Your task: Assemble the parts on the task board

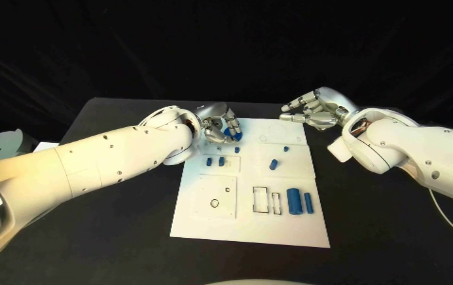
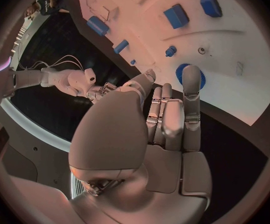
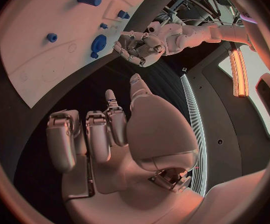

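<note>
The white task board (image 1: 283,223) lies in the middle of the black table. Near its far left corner a round blue gear-like part (image 1: 233,131) lies on the board. My left hand (image 1: 218,126) hovers over it with fingers bent down, and one fingertip (image 2: 191,79) reaches over the gear (image 2: 182,73); no grip on it shows. My right hand (image 1: 314,110) hangs beyond the board's far right corner with loosely bent fingers and holds nothing. In the right wrist view the gear (image 3: 98,44) lies just beside the left hand (image 3: 137,46).
Other blue parts lie across the board: two short pieces (image 1: 215,162) at the left, a peg (image 1: 273,164) mid-board, small ones (image 1: 286,148) farther back, and two long cylinders (image 1: 300,200) at the right. Outlined recesses (image 1: 267,200) sit beside them.
</note>
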